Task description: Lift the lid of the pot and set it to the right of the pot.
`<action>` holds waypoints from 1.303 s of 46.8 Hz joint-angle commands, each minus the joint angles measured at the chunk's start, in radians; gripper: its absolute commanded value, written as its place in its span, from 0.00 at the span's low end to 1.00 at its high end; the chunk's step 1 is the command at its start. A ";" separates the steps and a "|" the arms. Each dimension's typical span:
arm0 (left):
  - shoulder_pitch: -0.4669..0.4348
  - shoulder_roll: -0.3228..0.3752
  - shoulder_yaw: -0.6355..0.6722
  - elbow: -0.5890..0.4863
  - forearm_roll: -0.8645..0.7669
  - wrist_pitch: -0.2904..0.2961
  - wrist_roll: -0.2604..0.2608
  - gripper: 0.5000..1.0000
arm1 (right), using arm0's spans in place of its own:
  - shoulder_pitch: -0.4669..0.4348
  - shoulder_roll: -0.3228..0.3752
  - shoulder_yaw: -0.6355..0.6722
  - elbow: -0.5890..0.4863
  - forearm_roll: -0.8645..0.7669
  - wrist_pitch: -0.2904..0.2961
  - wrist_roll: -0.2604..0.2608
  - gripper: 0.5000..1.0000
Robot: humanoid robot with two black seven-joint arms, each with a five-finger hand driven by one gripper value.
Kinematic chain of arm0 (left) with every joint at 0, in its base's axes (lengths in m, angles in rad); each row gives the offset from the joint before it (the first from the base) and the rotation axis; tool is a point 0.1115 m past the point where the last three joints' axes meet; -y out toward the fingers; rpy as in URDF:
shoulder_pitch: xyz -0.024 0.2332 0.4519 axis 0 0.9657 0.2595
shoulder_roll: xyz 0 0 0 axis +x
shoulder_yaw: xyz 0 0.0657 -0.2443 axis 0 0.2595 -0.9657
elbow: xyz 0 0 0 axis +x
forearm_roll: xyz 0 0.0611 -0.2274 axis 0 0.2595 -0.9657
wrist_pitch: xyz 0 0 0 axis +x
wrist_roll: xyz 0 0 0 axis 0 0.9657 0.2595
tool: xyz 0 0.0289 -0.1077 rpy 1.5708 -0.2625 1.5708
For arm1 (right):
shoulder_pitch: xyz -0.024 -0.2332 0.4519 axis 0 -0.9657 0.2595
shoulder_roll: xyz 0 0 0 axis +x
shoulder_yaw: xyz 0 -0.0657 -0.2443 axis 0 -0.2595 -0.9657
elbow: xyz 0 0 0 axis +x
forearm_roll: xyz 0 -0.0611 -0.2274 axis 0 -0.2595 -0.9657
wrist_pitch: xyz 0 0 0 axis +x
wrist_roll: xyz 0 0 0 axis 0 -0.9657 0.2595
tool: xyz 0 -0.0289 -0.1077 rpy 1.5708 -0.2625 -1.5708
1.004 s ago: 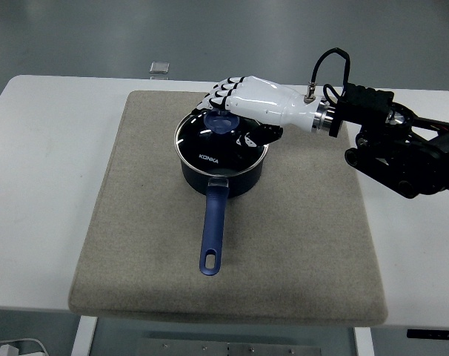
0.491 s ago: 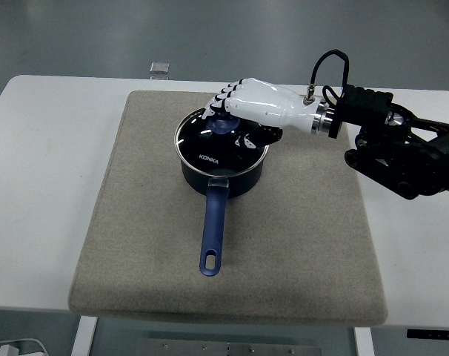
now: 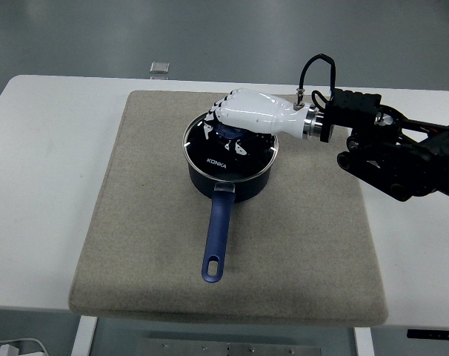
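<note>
Over the pot (image 3: 230,176), at the middle of the grey mat (image 3: 135,222), the right hand (image 3: 247,117) sits on top of the glass lid (image 3: 226,153) with its white fingers (image 3: 218,111) curled down around the blue knob (image 3: 226,133), gripping it as far as can be seen, while the lid looks seated on the rim or barely off it. So this reads as the grasp step, with the lift not yet made. Next up, by my call: a straight pull upward to clear the rim, then a carry over to the bare mat right of the pot, keeping the lid level and clear of the long blue handle (image 3: 218,236) pointing toward the near edge.
</note>
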 commanded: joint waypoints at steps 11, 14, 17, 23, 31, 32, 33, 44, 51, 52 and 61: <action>0.000 0.000 0.000 0.000 0.000 0.000 0.000 1.00 | 0.003 0.004 0.003 -0.002 0.000 0.000 0.000 0.00; 0.000 0.000 0.000 0.000 0.000 0.000 0.000 1.00 | 0.005 0.005 0.004 -0.002 0.000 0.001 0.000 0.00; 0.000 0.000 0.000 0.000 0.000 0.000 0.000 1.00 | 0.017 0.010 0.003 -0.002 0.000 0.002 0.000 0.00; 0.000 0.000 0.000 0.000 0.000 0.000 0.000 1.00 | 0.026 0.012 0.004 -0.002 0.001 0.011 0.000 0.00; 0.000 0.000 0.000 0.000 0.000 0.000 0.000 1.00 | 0.026 0.013 0.006 0.001 0.006 0.009 0.000 0.00; 0.000 0.000 0.000 0.000 0.000 0.000 0.000 1.00 | 0.025 0.013 0.001 0.001 0.008 0.009 0.000 0.00; 0.000 0.000 0.000 0.000 0.000 0.000 0.000 1.00 | 0.023 0.013 0.000 0.001 0.008 0.009 0.000 0.06; 0.000 0.000 0.000 0.000 0.000 0.000 0.000 1.00 | 0.030 0.012 -0.002 0.004 0.008 0.023 0.000 0.66; 0.000 0.000 0.000 0.000 0.000 0.000 0.000 1.00 | 0.028 0.010 0.006 0.006 0.008 0.021 0.000 0.81; 0.000 0.000 0.000 0.000 0.000 0.000 0.000 1.00 | 0.028 0.010 0.006 0.006 0.008 0.021 0.000 0.81; 0.000 0.000 0.000 0.000 0.000 0.000 0.000 1.00 | 0.048 0.007 0.003 0.006 0.006 0.023 0.000 0.81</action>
